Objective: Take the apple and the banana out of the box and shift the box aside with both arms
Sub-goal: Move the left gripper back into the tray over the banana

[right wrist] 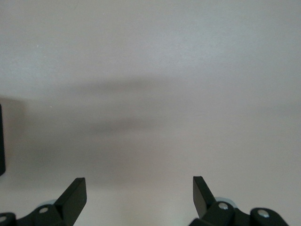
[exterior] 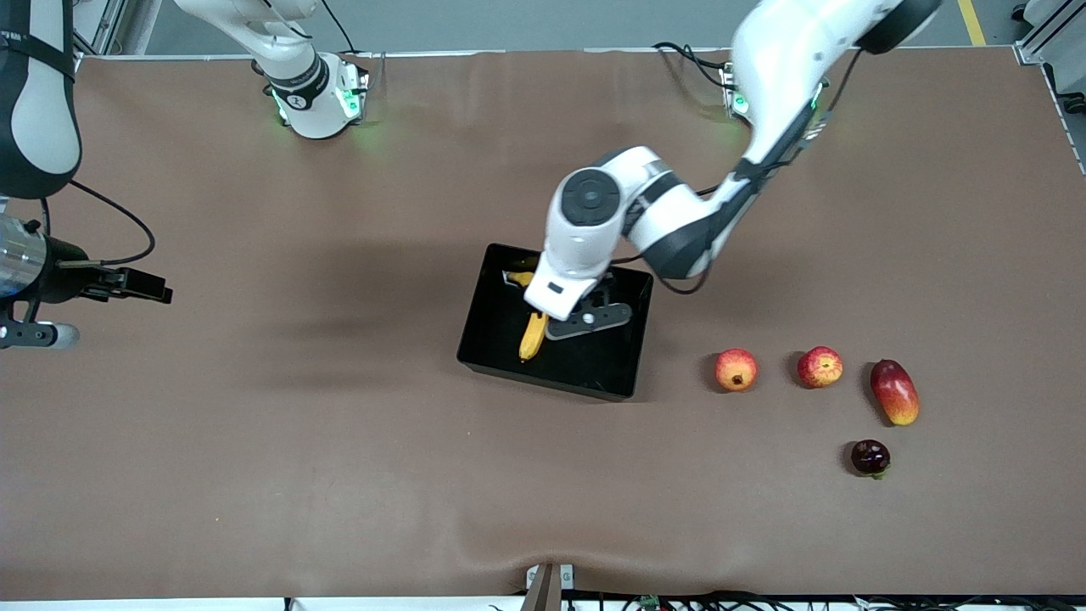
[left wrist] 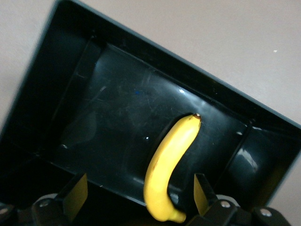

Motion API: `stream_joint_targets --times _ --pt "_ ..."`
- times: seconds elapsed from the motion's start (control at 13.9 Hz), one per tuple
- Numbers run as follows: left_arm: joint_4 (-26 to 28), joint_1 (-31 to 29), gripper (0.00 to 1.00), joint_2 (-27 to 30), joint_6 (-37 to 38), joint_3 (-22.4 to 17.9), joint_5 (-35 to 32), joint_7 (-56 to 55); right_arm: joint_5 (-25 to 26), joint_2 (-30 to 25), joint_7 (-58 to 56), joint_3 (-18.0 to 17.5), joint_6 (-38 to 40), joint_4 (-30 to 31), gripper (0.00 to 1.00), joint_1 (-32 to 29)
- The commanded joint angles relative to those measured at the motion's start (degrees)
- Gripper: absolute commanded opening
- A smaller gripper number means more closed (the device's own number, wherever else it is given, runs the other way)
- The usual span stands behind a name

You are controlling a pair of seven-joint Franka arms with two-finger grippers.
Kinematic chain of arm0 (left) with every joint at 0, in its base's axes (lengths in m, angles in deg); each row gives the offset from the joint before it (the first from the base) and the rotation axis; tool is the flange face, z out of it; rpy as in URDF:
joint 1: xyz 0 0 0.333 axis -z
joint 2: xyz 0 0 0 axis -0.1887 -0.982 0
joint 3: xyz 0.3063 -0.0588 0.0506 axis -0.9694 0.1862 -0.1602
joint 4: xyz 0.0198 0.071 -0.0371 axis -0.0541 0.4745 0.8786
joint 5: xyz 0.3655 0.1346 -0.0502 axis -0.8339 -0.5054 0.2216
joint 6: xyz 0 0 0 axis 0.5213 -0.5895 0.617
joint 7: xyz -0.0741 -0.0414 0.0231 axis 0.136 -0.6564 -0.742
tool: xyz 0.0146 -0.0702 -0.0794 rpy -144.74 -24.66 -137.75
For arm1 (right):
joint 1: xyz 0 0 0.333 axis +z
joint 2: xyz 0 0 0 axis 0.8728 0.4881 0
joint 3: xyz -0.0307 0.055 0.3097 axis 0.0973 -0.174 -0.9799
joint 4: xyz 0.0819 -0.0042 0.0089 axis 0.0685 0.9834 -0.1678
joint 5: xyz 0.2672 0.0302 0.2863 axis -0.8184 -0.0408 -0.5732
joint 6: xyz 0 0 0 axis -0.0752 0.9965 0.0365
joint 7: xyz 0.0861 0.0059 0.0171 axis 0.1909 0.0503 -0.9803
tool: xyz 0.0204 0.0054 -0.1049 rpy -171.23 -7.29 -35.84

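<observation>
The black box (exterior: 550,379) sits mid-table with the yellow banana (exterior: 533,337) lying inside it. My left gripper (left wrist: 138,195) hangs open well above the box floor. The banana (left wrist: 168,175) lies below the fingers (left wrist: 75,195) and touches neither. The red apple with yellow streaks (exterior: 820,367) rests on the table toward the left arm's end, apart from the box. My right gripper (right wrist: 139,193) is open and empty. It hovers over bare table at the right arm's end (exterior: 38,335).
An orange-red round fruit (exterior: 736,370) lies between the box and the apple. A red-yellow mango (exterior: 895,392) lies beside the apple. A small dark fruit (exterior: 870,457) sits nearer to the front camera. The left arm's forearm (exterior: 679,221) stretches above the box.
</observation>
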Motion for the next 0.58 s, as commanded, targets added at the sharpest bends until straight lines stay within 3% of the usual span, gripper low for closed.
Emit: stream_joint_targets --times 0.0,0.29,0.51 --pt "-5.58 6.61 1.0 -4.58 -0.87 -5.23 -0.46 -5.72 -1.99 -0.16 -0.89 -0.73 -1.76 1.99 1.0 -1.73" --pt "-6.47 8.73 1.0 -7.92 -5.71 -5.59 -0.72 -6.62 -2.25 0.2 -0.89 -0.73 -2.89 2.96 1.0 -1.73" --pt "-6.38 9.52 1.0 -8.81 -5.81 -6.03 -0.81 2.23 -2.25 0.28 -0.89 -0.73 -3.43 3.4 1.0 -1.65"
